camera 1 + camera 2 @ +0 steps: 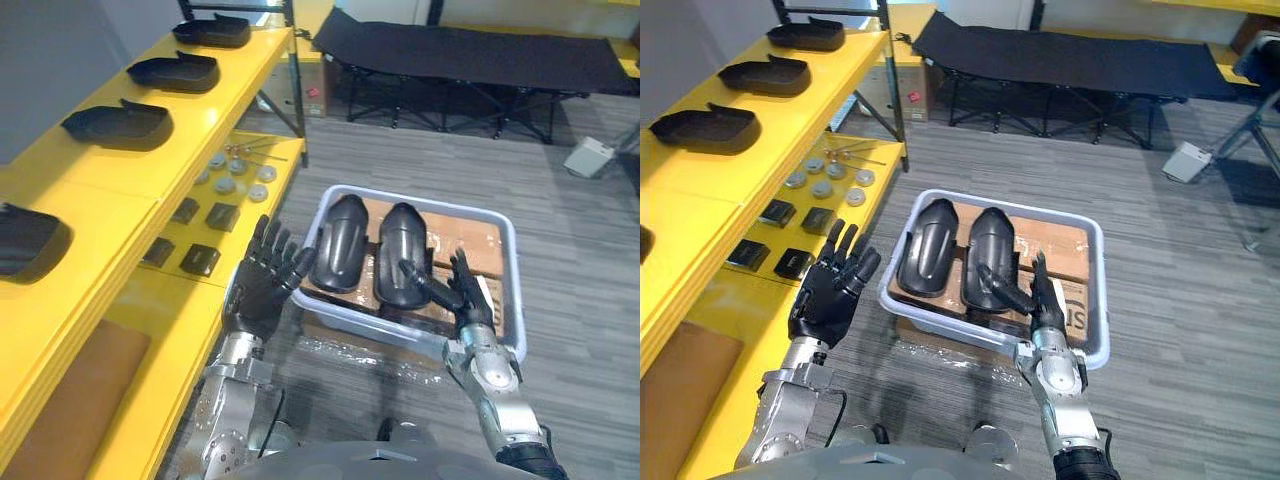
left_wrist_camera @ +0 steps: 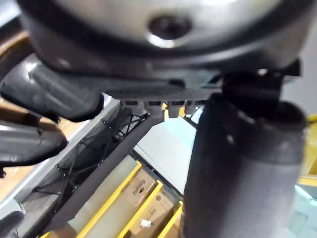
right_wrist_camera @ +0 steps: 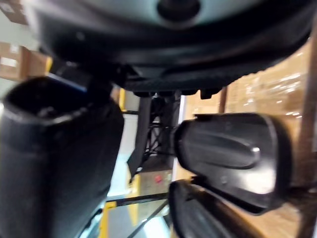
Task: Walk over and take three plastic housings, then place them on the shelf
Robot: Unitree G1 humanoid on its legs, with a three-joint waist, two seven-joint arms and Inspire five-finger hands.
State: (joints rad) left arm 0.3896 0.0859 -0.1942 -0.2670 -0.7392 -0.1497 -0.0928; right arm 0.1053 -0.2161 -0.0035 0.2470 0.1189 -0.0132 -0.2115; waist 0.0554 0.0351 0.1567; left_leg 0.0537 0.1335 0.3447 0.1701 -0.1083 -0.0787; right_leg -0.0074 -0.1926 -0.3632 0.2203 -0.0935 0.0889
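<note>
Nearest, at 7 o'clock, the left hand (image 1: 262, 275) is raised with its back to the camera. Its fingers are straight and spread apart, holding nothing, just beside the left rim of the bin (image 1: 350, 318). At 5 o'clock the right hand (image 1: 468, 300) stands edge-on over the bin's near right corner, fingers straight and close together, pointing to 12 o'clock. Its thumb stretches toward 10 o'clock across the near end of the right housing (image 1: 400, 255); whether it touches cannot be told. The pale bin sits at the centre on the grey floor (image 1: 420, 150), lined with cardboard. In it the left housing (image 1: 338, 242) and the right housing, both black, lie side by side, long ends toward 12 o'clock. From 8 to 11 o'clock runs the yellow shelf (image 1: 220, 110). Its upper board bears four more housings (image 1: 118, 125) in a row, apart from each other. Its lower board holds black squares (image 1: 200, 260) and, farther on, round discs (image 1: 235, 178). Farthest, at 1 o'clock, stands a black cot (image 1: 470, 55), with a white box (image 1: 588, 155) on the floor at 2 o'clock.
</note>
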